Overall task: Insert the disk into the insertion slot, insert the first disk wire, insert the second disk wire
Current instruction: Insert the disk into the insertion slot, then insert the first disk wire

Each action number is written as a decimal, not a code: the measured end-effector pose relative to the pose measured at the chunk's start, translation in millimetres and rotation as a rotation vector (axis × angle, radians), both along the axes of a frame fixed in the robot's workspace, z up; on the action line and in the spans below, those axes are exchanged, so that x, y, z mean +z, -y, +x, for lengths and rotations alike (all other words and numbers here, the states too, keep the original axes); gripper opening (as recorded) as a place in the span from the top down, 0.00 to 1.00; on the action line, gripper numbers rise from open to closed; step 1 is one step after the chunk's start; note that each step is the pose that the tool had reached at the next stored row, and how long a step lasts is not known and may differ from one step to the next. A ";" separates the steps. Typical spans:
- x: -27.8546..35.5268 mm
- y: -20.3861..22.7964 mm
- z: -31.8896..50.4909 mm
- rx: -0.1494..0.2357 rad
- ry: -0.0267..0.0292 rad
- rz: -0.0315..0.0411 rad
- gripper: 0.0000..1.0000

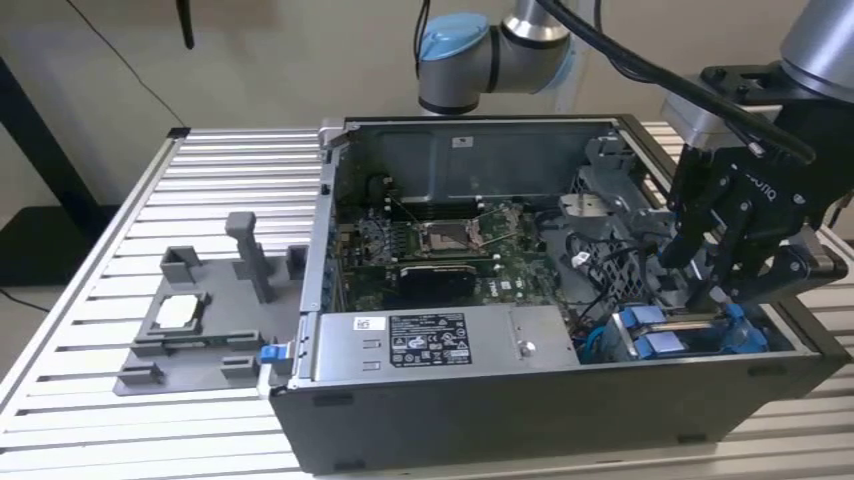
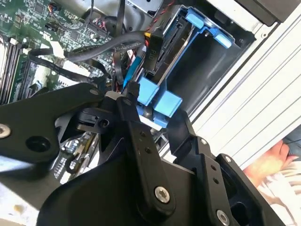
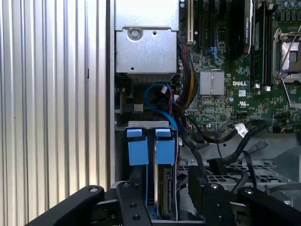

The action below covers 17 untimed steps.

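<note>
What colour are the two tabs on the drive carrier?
Bright blue. The tabs show best in the first wrist view.

Open computer case (image 1: 561, 415) on slatted metal table (image 1: 94, 290) | green circuit board (image 1: 447, 245) inside | grey labelled power box (image 1: 427, 345) at front | grey plastic stand (image 1: 200, 325) beside case

Motherboard (image 3: 221, 106) – white brand print
</note>
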<state>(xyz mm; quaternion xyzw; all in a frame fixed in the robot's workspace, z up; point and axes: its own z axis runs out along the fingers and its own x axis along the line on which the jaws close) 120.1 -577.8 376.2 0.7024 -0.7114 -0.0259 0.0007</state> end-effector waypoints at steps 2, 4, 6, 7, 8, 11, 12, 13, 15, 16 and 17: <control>0.0 0.0 0.0 0.000 0.0004 -0.0001 0.48; 0.3 -0.1 0.0 0.001 0.0008 0.0000 0.48; 2.3 -0.2 0.0 0.003 0.0051 0.0018 0.48; 3.1 -0.2 0.0 0.005 0.0081 0.0036 0.48; 3.9 -0.2 -0.1 0.007 0.0118 0.0050 0.48; 4.8 -0.4 0.0 0.013 0.0338 0.0087 0.48; 5.1 -0.5 0.0 0.014 0.0418 0.0098 0.48; 6.2 -0.5 0.0 0.015 0.0468 0.0102 0.48; 9.4 -0.6 0.1 0.015 0.0520 0.0109 0.48; 11.1 -0.7 0.0 0.015 0.0543 0.0111 0.48; 12.8 -0.8 0.0 0.015 0.0570 0.0113 0.48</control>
